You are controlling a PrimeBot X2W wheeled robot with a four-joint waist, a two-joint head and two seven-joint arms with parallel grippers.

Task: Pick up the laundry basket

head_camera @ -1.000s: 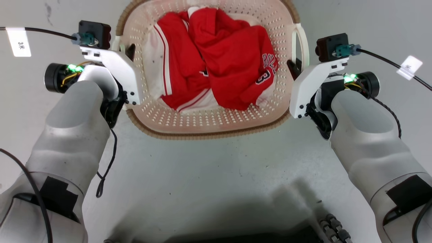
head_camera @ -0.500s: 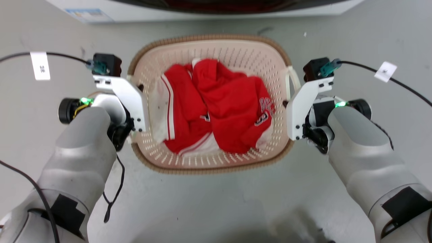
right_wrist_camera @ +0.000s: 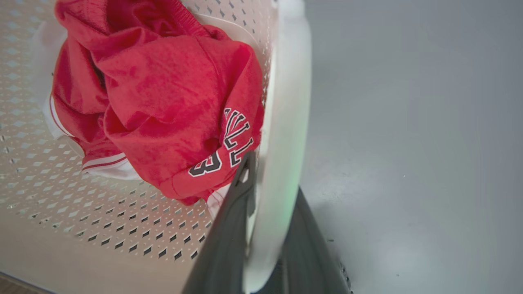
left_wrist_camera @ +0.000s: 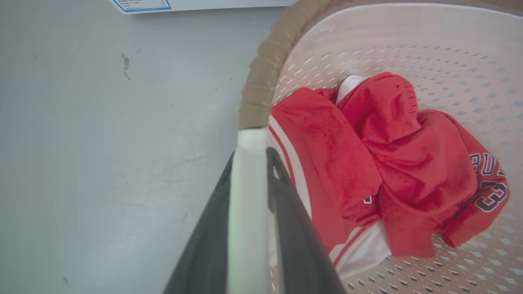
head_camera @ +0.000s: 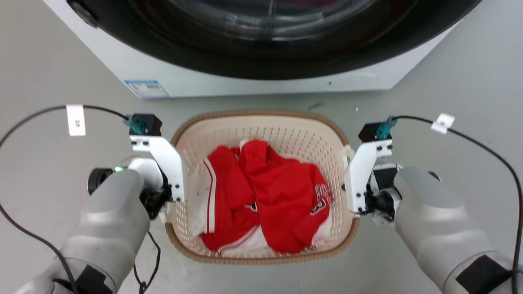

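The laundry basket [head_camera: 282,134] is between the two arms, just in front of the washing machine [head_camera: 229,86], over the grey floor [head_camera: 449,81]. From these views I cannot tell if its bottom touches the floor or hangs a little above it. Inside lie crumpled red jerseys [head_camera: 282,192] with white trim.

The left gripper [left_wrist_camera: 252,161] has its dark fingers [left_wrist_camera: 288,212] closed on the left handle [left_wrist_camera: 247,196], one finger on each side of the white loop. The right gripper [right_wrist_camera: 271,179] grips the right handle [right_wrist_camera: 290,102] in the same way, the white band pinched between its fingers.

The basket is probably light, as it is thin perforated plastic with only soft cloth in it. The walls look stiff enough to keep their shape, but the loop handles are smooth and may slip or bend in such a narrow pinch. The handles are the right place to hold, one on each side. I judge that both arms should rise together at the same speed; otherwise the basket can tilt and the jerseys slide to one side.
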